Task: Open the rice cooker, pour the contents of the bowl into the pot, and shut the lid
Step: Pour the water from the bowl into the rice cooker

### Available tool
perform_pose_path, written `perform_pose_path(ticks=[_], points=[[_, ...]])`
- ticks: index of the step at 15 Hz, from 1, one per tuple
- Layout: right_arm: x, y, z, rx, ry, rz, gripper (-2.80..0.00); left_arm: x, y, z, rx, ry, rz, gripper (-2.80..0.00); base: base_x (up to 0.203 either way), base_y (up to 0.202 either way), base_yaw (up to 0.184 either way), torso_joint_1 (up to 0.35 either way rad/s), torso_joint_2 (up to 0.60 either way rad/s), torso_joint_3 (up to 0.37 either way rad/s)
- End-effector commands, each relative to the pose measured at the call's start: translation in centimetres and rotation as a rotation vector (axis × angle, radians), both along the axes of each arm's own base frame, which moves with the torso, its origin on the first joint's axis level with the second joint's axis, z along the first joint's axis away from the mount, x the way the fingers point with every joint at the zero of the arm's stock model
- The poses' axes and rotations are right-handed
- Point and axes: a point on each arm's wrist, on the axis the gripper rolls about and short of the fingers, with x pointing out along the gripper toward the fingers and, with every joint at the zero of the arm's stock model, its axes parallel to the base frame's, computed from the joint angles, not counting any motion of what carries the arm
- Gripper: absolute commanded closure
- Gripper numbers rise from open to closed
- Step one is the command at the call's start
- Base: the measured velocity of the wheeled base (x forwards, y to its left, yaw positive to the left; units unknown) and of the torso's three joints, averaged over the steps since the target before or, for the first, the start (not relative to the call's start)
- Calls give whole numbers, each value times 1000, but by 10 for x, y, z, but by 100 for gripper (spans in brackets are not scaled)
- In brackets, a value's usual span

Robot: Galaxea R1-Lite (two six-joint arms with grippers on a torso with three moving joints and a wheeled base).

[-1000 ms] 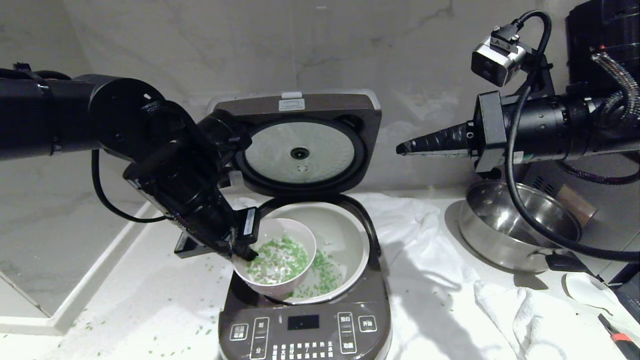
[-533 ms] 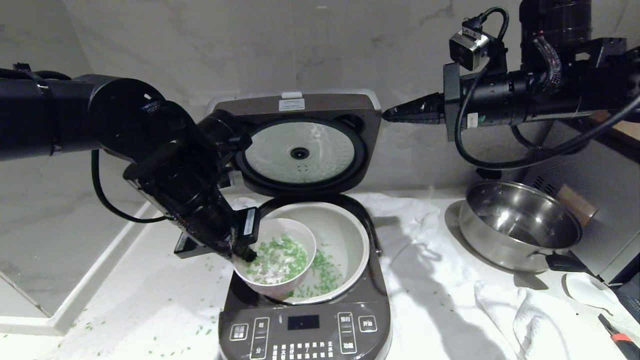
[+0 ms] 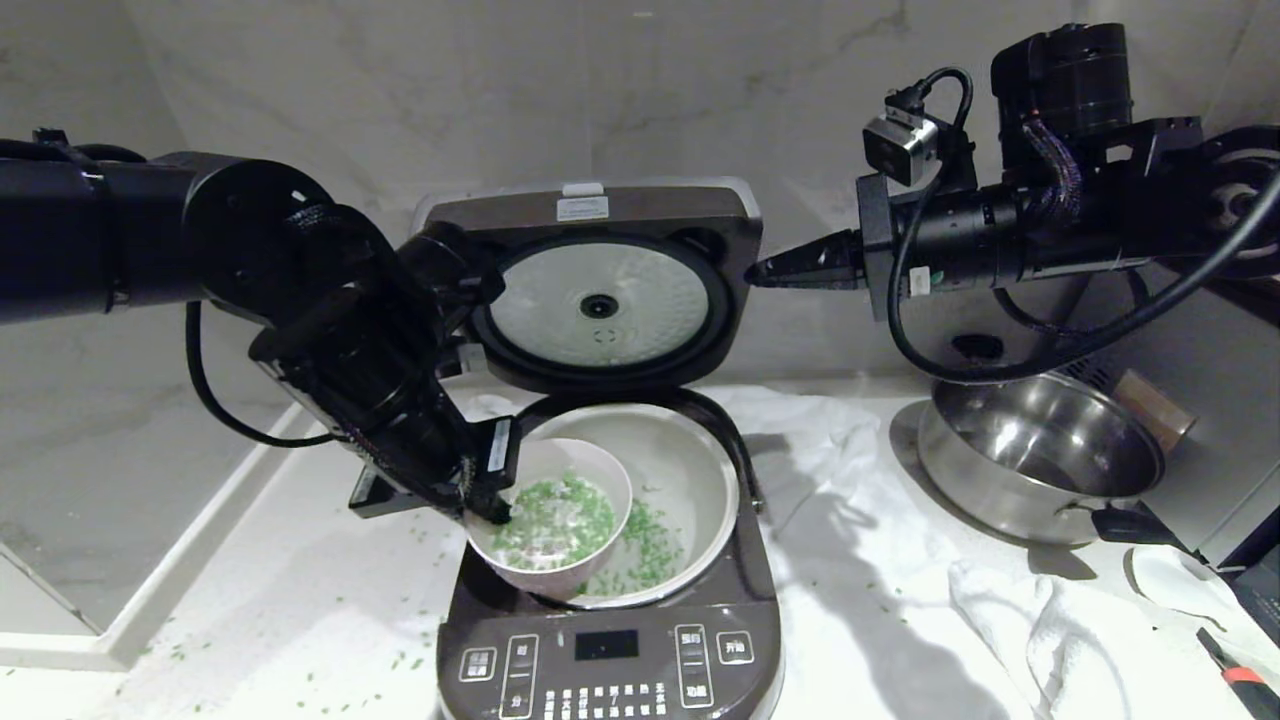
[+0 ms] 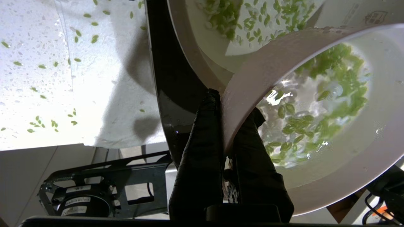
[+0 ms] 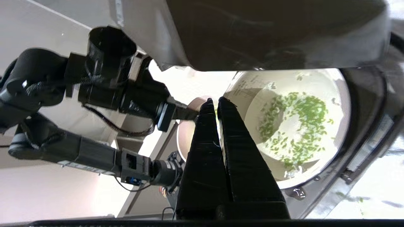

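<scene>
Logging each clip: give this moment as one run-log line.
lid open | left claw shut on bowl rim over pot | greens partly poured | right claw shut, at lid edge

Overhead light falls bright and uneven: the white cloth (image 3: 830,470) glares, and the left wrist view's table (image 4: 34,78) is blown out. Arms cast soft shadows on the cloth. The steel pan (image 3: 1040,460) and lid (image 3: 598,300) plate gleam.

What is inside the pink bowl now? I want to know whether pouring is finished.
The bowl, pinched by the left gripper, holds green bits in water. Its bottom beneath them shows in places.
</scene>
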Motion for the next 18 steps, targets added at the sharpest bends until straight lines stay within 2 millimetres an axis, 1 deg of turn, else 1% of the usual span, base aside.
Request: perform_pose_path(ticks=[1,3,7,10,14,18], points=[[3,5,-4,1,2,13,0,0,-1,-1,2,9,2,0,0,0,0,0,0,0],[16,9,-4,16,-31,4,0,0,0,0,1,7,2,0,0,0,0,0,0,0],[29,1,9,59,-35,-58,0,0,1,0,2,7,5,0,0,0,0,0,0,0],[31,0,15,71,-47,-64,0,0,0,-1,3,12,5,0,0,0,0,0,0,0],[35,-1,17,76,-59,-72,0,-1,0,1,-3,0,3,0,0,0,0,0,0,0],[36,-1,15,85,-27,-78,0,6,-10,2,-13,-22,-12,0,0,0,0,0,0,0]])
